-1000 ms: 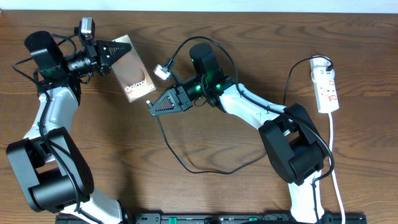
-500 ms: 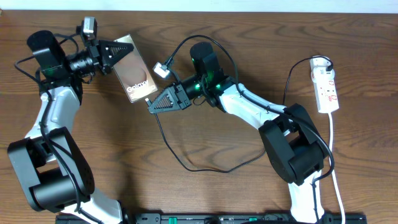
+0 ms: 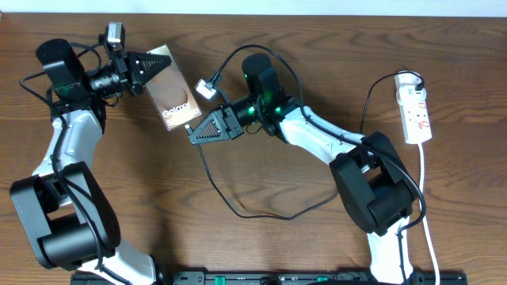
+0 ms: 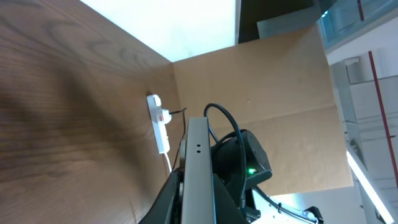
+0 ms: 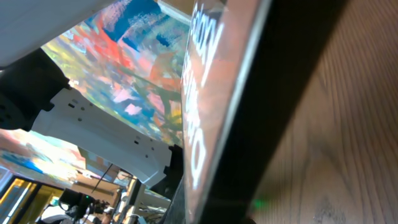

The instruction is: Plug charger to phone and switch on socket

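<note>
At 10 o'clock held above worktop [image 3: 341,39]: phone [image 3: 176,99], tilted, brown face up, white "Galaxy" lettering readable near lower end, upper corner clamped in left fingers [image 3: 149,62]. At phone's 5 o'clock, just beside lower edge, right fingers [image 3: 207,129] pinched on charger [image 3: 269,218] plug tip; cable loops toward 6 o'clock. Well apart at 2 o'clock, socket [image 3: 417,111], red marks on top
</note>
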### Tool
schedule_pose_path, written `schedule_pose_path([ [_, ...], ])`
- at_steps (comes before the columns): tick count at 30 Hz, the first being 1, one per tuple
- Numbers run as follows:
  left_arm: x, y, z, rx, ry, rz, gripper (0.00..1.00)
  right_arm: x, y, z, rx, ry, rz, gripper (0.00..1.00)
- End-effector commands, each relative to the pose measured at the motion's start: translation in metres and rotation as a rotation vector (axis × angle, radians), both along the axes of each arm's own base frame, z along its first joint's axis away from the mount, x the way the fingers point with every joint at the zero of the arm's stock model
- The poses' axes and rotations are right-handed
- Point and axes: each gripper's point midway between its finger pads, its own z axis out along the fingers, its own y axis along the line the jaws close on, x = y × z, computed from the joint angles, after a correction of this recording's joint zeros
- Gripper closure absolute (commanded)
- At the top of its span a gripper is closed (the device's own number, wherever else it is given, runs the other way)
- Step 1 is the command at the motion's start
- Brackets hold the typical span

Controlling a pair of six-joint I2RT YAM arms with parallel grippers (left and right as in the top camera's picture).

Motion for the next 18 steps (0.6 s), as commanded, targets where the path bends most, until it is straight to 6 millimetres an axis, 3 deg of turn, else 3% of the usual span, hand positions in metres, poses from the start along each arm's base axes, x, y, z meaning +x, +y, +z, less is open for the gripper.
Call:
schedule_pose_path([
  [1, 0.0010, -0.0001, 0.0031, 0.007, -0.017, 0.003, 0.92, 0.0008, -0.0013, -0.0023, -0.005, 0.012, 0.003, 0.99],
  [18, -0.0043, -0.0025, 0.0045, 0.016, -0.062, -0.032, 0.93, 0.0015, -0.0009, -0.0033, -0.011, 0.015, -0.003, 0.99],
])
